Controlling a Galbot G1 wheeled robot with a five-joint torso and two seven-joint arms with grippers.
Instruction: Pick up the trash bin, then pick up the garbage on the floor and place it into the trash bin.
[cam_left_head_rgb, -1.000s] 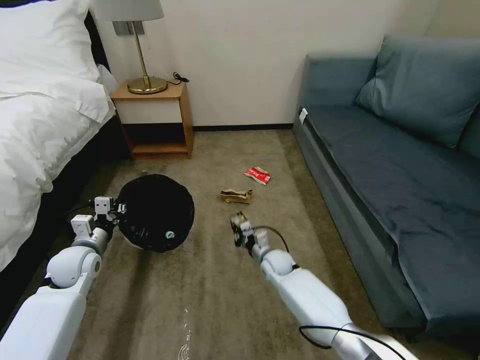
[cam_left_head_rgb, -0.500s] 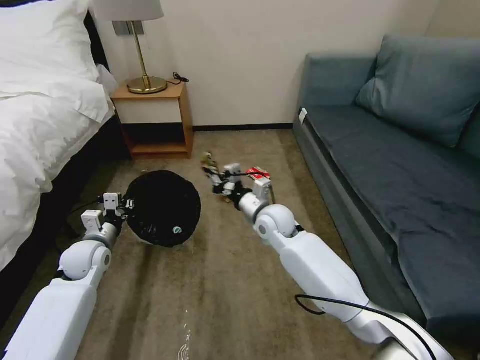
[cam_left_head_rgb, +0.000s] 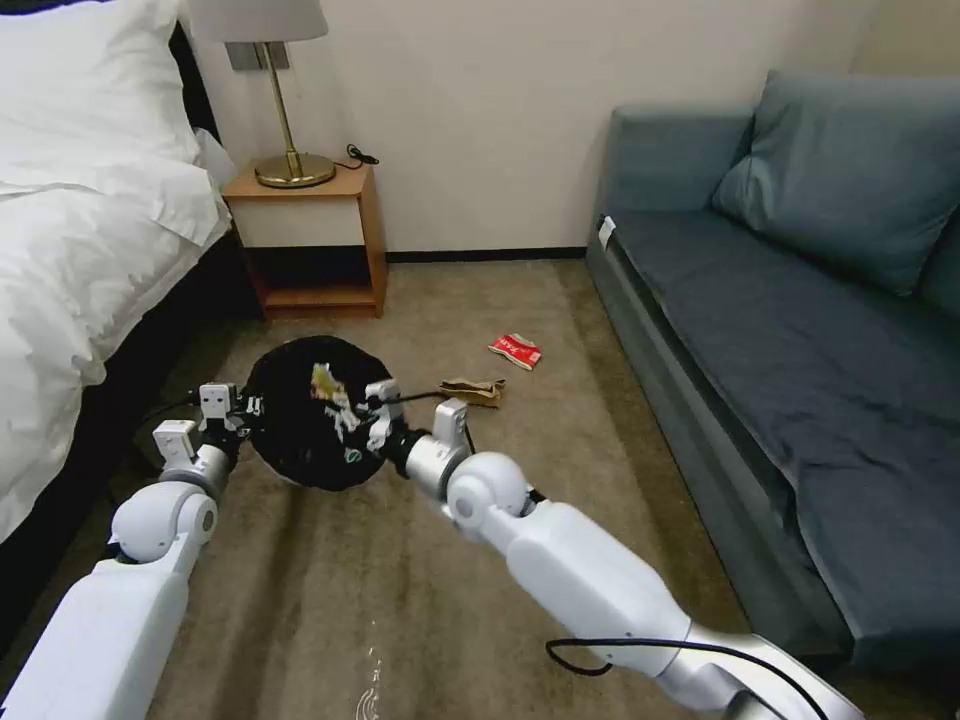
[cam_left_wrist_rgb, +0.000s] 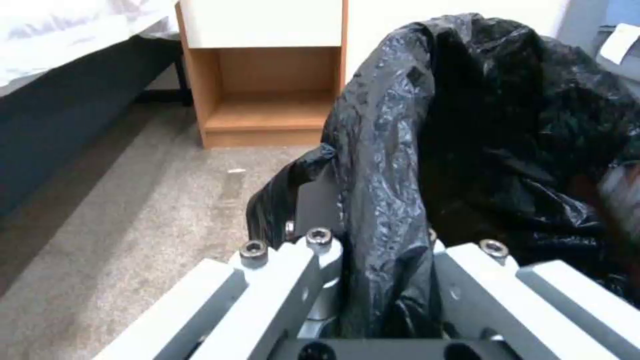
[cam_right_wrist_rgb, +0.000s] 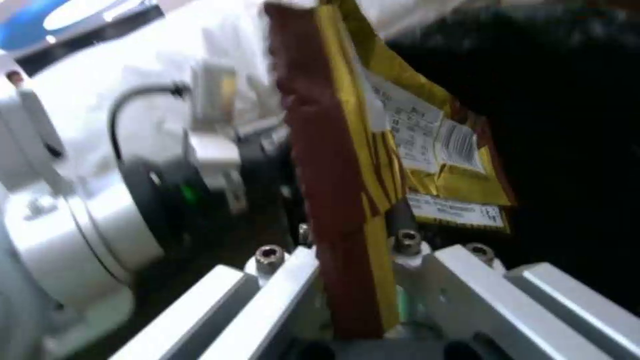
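Right gripper (cam_left_head_rgb: 345, 408), pinching yellow-brown snack wrapper (cam_left_head_rgb: 324, 381), has swung from carpet to above trash bin (cam_left_head_rgb: 290, 440) mouth; drop is close. Left gripper (cam_left_head_rgb: 232, 408) still clamps bin's bag rim. Brown paper wrapper (cam_left_head_rgb: 473, 391), red-and-white packet (cam_left_head_rgb: 516, 351) lie beyond right gripper.

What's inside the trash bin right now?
In the trash bin, only the black liner can be seen. The right hand holds a yellow snack wrapper over the opening, covering part of the inside. The left hand grips the rim.
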